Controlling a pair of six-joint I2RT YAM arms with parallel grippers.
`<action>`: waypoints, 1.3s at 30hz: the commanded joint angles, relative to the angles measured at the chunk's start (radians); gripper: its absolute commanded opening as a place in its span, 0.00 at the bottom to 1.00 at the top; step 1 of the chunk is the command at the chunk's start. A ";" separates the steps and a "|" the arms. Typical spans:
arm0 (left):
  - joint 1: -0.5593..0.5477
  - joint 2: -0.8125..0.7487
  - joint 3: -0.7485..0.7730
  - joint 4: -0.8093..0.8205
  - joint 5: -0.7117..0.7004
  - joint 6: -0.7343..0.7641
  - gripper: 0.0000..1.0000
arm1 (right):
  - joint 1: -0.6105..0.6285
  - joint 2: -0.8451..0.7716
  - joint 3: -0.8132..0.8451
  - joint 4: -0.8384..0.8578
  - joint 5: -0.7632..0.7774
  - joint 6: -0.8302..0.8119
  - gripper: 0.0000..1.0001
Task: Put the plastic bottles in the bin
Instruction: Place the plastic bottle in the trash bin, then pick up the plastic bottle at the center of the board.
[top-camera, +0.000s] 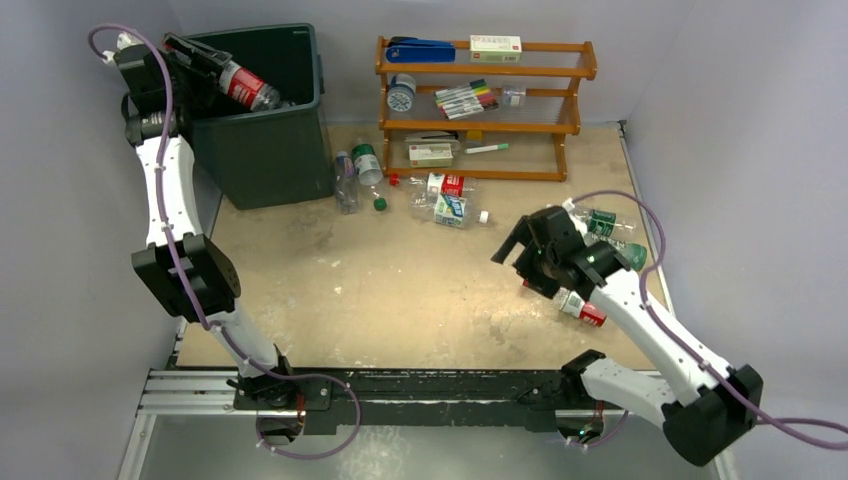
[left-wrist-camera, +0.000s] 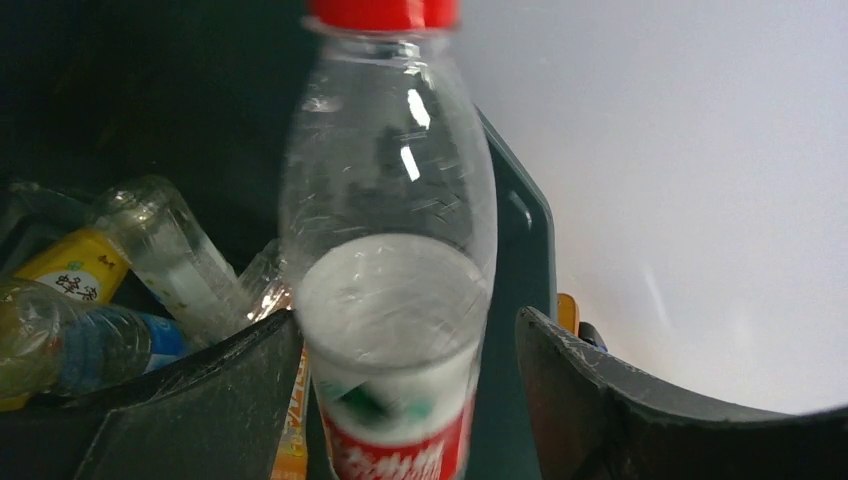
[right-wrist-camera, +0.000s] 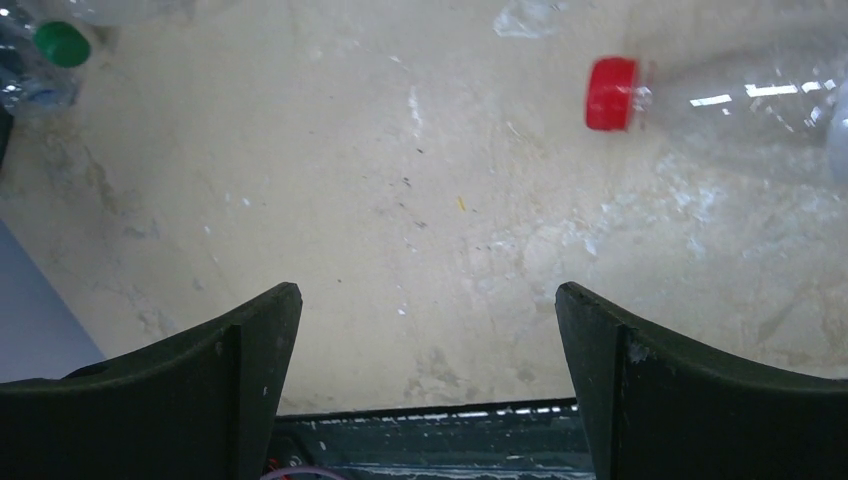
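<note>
beige desk (top-camera: 400, 300) between grey walls. the left tool (left-wrist-camera: 408, 318) hangs over the bin (top-camera: 290, 150), fingers parted loosely around a red-capped bottle (left-wrist-camera: 390, 230), a gap on one side. the right tool (right-wrist-camera: 428, 290) gapes wide above the desk. more bottles (top-camera: 345, 180) lie beside the bin.

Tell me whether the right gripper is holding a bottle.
No: in the right wrist view the right gripper stands open with only bare tabletop between its fingers; the red-capped bottle lies beyond them.
</note>
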 joint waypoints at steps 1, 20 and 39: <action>0.013 0.009 0.095 -0.033 0.021 0.052 0.78 | -0.022 0.114 0.139 0.134 -0.005 -0.144 1.00; 0.026 -0.146 0.072 -0.174 -0.033 0.116 0.83 | -0.155 0.604 0.458 0.423 -0.159 -0.600 0.90; -0.276 -0.699 -0.563 -0.279 -0.166 0.174 0.85 | -0.156 0.778 0.421 0.796 -0.239 -0.845 0.87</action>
